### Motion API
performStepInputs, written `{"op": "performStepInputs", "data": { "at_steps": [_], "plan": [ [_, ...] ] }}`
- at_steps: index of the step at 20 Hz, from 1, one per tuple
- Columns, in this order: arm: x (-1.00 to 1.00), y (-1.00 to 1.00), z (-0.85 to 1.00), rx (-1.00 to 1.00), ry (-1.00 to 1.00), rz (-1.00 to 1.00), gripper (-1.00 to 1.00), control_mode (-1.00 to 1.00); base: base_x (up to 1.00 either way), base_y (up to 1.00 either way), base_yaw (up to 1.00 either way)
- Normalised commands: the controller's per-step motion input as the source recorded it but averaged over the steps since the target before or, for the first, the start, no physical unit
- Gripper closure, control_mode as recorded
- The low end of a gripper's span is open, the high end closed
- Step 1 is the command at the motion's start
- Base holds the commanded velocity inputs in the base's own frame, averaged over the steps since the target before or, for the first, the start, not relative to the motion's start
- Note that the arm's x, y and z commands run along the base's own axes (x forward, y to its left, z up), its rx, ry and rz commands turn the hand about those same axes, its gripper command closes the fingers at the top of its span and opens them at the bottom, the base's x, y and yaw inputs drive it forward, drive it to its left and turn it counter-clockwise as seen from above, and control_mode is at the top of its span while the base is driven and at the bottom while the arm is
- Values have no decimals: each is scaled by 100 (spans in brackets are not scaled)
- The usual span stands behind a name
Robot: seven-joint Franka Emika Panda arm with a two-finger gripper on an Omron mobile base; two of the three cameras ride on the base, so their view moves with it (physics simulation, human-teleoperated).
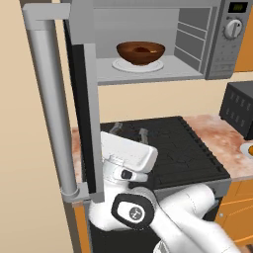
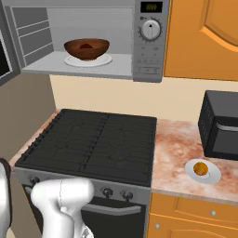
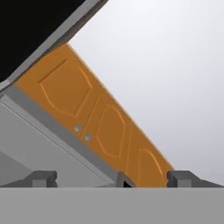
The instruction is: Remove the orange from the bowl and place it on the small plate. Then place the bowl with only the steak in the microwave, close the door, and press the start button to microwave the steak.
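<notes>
The microwave (image 1: 225, 44) stands open above the stove. Inside it the dark-brown bowl (image 1: 141, 52) (image 2: 87, 49) rests on the white glass turntable, with the steak (image 2: 87, 46) as a dark lump in it. The door (image 1: 91, 123) is swung out to the left, its bar handle (image 1: 49, 99) facing outward. The orange (image 2: 201, 168) lies on the small plate (image 2: 213, 177) on the counter to the right. My gripper (image 1: 129, 131) (image 3: 112, 178) is open and holds nothing. It sits low over the stove, just right of the door's lower edge.
A black stove (image 2: 93, 144) fills the counter below the microwave. A black toaster oven (image 2: 221, 125) (image 1: 239, 106) stands at the right, behind the plate. Orange cabinets (image 2: 204, 37) hang right of the microwave. The control panel with its dial (image 2: 150, 30) faces me.
</notes>
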Motion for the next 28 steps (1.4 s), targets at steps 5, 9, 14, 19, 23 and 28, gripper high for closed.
{"op": "performStepInputs", "data": {
  "at_steps": [5, 9, 14, 19, 23, 28],
  "plan": [
    [-72, 35, -38, -1, 0, 0, -100, -100, 0, 0, 0],
    [-4, 56, -79, -5, 3, 6, -100, -100, 0, 0, 0],
    [0, 76, -76, -1, 1, 12, -100, -100, 0, 0, 0],
    [0, 100, -38, 0, 1, 16, -100, -100, 0, 0, 0],
    [-2, 100, -1, 0, 2, 8, -100, -100, 0, 0, 0],
    [0, 96, 10, 0, 1, 1, -100, -100, 0, 0, 0]
  ]
}}
